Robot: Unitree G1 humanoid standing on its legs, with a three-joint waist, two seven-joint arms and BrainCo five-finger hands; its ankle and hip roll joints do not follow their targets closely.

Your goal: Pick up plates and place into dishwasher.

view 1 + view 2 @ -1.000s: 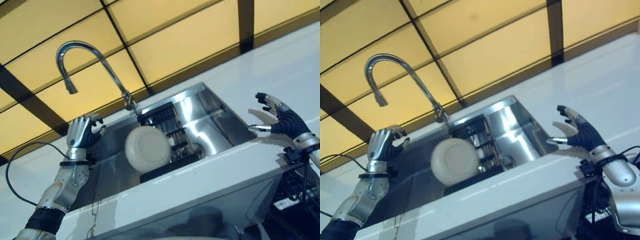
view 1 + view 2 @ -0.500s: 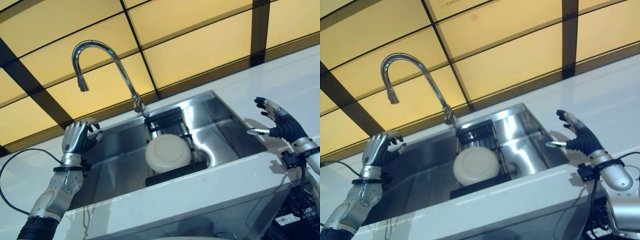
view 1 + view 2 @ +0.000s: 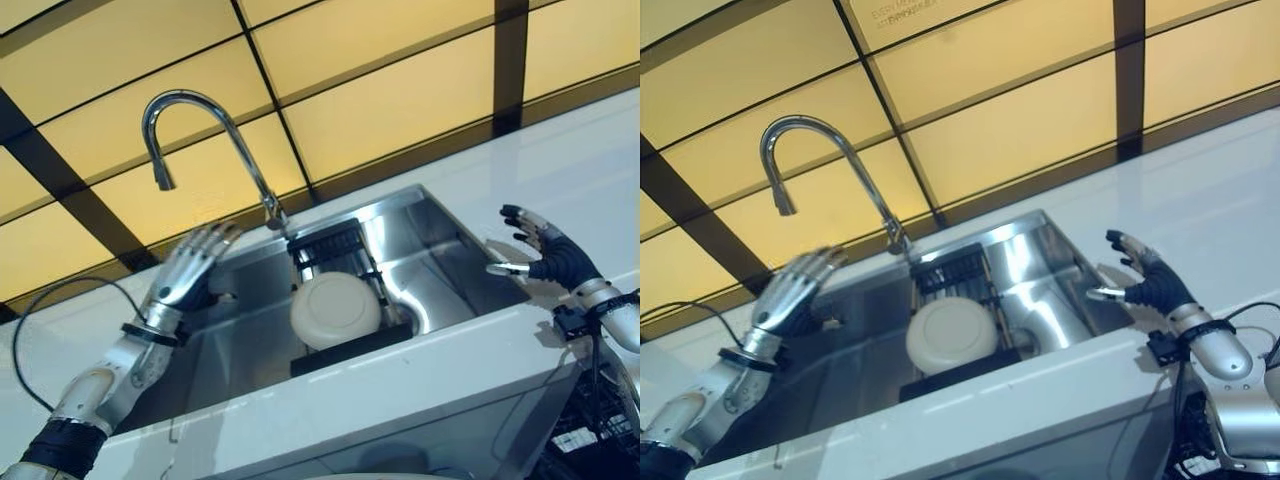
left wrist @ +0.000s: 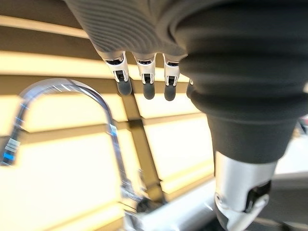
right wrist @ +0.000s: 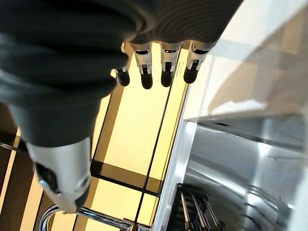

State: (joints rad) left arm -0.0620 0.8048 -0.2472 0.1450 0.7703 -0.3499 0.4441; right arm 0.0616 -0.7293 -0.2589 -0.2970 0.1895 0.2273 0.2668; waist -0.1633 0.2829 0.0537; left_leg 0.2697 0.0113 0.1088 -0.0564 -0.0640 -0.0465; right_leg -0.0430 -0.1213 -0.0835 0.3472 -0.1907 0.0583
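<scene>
The yellow tiled wall (image 3: 400,90) with dark joints stands behind everything. In front of it lies the white glossy tabletop (image 3: 580,170), and the rectangular stainless steel sink (image 3: 440,240) is sunk into it. The tall curved chrome faucet (image 3: 190,110) rises from the back edge of the sink, at its left part. Inside the sink a black wire dish rack (image 3: 335,250) stands, and the round white plate (image 3: 335,310) lies flat, upside down, on this rack, near the front; no hand touches it. The left hand (image 3: 190,270) is over the left part of the sink, below the faucet, with its fingers (image 4: 147,89) straight and spread, holding nothing. The right hand (image 3: 550,255) is above the tabletop just beside the right rim of the sink, its fingers (image 5: 166,77) also spread apart and empty.
</scene>
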